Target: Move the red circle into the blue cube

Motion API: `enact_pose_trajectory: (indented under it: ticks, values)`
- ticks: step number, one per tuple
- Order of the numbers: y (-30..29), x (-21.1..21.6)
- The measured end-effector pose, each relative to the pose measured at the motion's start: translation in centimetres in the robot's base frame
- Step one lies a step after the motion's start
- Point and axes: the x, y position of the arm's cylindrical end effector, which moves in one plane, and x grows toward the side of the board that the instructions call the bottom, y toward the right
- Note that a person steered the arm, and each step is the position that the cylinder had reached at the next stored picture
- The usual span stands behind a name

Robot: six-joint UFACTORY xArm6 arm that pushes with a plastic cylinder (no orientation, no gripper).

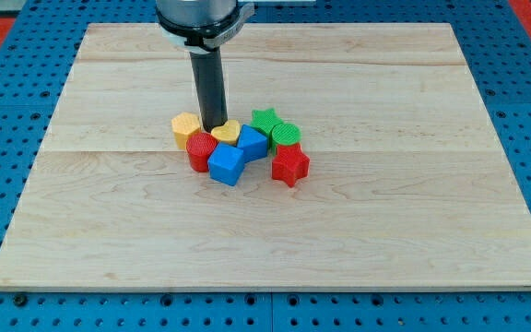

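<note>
Camera view, from in front and above: a pale wooden surface lies on a blue pegboard bench, with a tight cluster of small coloured blocks a little above and to the left of its centre. The arm's dark rod descends from a grey mount at the view's top, and my tip meets the surface at the upper-left part of the cluster, between the yellow hexagon-like block on the view's left and the yellow heart-shaped block on the view's right. Just below my tip sits the red circle, its upper edge appearing to touch or nearly touch the rod's end. The blue cube rests against the red circle's lower right side, so the two already seem to be in contact. A second blue block, its shape hard to make out, sits just above and to the right of the blue cube, pressed against the yellow heart. Behind it stand a green star and a rounder green block, side by side. A red star lies at the cluster's right edge, just below the rounder green block and slightly apart from the blue cube. No pincer is fitted to this arm, so nothing is held; only the bare rod reaches the blocks.
</note>
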Motion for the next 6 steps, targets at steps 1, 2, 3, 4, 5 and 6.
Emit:
enact_pose_trajectory:
  ticks: [1, 2, 3, 4, 5, 6]
  values:
    - [0.6, -4.3]
    - [-6.7, -5.9]
    - [-11.3, -3.1]
    - [-6.4, 0.9]
    - [-5.3, 4.2]
    - [-3.1, 5.2]
